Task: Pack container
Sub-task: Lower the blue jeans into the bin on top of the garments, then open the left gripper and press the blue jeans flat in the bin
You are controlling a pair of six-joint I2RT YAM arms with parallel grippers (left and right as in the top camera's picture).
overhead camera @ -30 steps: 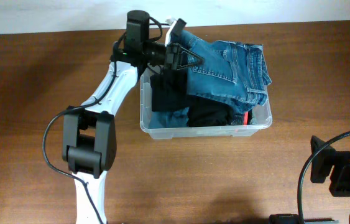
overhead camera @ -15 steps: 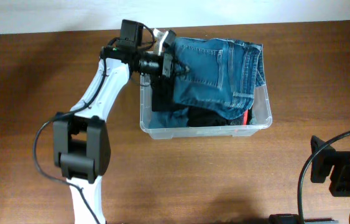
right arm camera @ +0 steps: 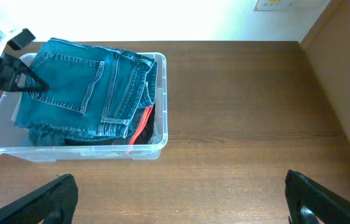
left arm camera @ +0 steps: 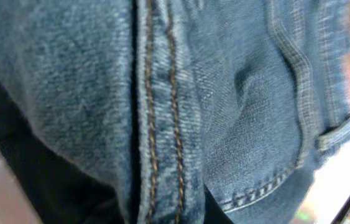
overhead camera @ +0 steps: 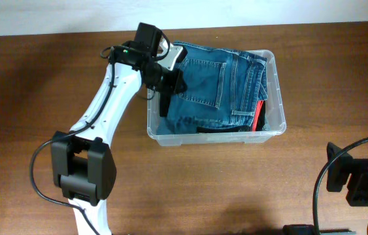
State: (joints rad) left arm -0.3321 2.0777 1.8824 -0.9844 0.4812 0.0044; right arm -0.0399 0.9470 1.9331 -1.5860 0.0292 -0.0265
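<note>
Container point(overhead camera: 274, 104) is seen on the wooden table point(overhead camera: 33, 98) close to its far edge, about mid-width, long side parallel to that edge. It is filled w/ folded blue jeans point(overhead camera: 210, 85) on top, reaching the rim at the far-left corner; a black garment point(overhead camera: 226, 129) is glimpsed under them along the near wall, and a red item point(overhead camera: 260, 111) is wedged at the right end, also visible from the right wrist cam point(right arm camera: 138, 124). Left gripper point(overhead camera: 170, 79) is placed at the jeans' left edge, over the container's left end. Its cam is filled w/ denim seams point(left arm camera: 162, 106) and dark cloth point(left arm camera: 38, 180); it is clenched on the jeans. Right gripper point(right arm camera: 179, 186) is parked near the table's near-right corner, fingers spread wide, nothing grasped, well apart from the container point(right arm camera: 162, 134).
</note>
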